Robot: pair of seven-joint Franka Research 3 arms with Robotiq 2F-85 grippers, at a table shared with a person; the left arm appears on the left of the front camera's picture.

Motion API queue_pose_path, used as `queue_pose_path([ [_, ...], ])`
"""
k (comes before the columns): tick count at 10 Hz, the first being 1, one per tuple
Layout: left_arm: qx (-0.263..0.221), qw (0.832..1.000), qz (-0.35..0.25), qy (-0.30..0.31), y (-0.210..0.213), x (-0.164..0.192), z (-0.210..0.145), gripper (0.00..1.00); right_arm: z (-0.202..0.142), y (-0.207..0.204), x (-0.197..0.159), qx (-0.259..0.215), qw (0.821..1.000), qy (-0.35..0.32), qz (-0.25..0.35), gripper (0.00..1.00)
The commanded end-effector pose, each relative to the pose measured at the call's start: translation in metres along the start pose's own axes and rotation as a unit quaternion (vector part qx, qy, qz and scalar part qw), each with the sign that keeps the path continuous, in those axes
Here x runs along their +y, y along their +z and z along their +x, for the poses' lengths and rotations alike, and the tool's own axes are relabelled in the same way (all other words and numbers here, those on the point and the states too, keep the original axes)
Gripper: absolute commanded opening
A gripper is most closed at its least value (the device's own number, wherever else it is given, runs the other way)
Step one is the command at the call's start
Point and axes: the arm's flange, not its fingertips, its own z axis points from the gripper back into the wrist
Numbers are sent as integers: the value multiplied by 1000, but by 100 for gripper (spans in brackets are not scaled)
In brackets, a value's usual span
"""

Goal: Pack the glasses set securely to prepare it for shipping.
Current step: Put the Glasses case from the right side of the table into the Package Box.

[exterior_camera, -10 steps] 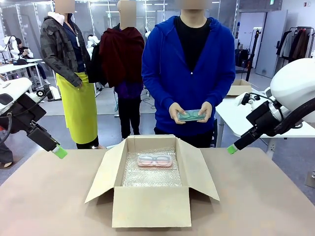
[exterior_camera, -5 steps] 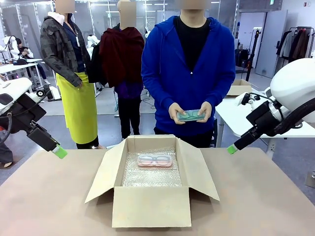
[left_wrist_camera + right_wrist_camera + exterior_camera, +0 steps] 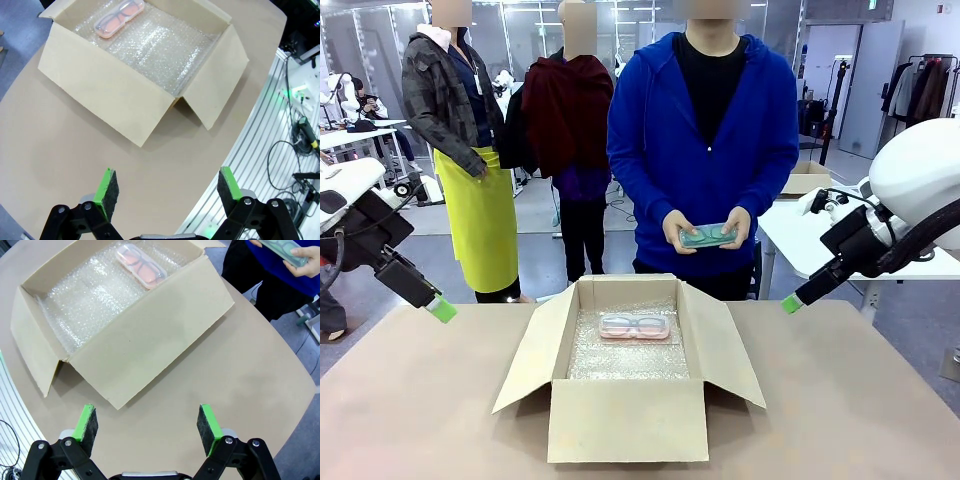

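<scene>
While the pale pink case (image 3: 635, 326) is lying on the bubble wrap (image 3: 620, 365) toward the far end of the open box (image 3: 628, 420), the mint green case (image 3: 708, 235) is staying in the person's hands (image 3: 677, 232) beyond the desk (image 3: 420, 400), just as a second ago. Nothing is shifting, so I judge the packing is waiting, half done, on that second case. I am keeping my left fingers (image 3: 107, 186) and right fingers (image 3: 206, 423) spread wide and empty, hovering on either side of the box.
</scene>
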Motion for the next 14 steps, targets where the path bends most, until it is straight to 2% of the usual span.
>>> queue_pose_path([
  [1, -12, 1000, -6, -9, -1, 2, -1, 100, 4, 0, 1, 4, 1000, -7, 0, 100],
  [14, -12, 1000, -6, -9, -1, 2, -1, 100, 4, 0, 1, 4, 1000, -7, 0, 100],
])
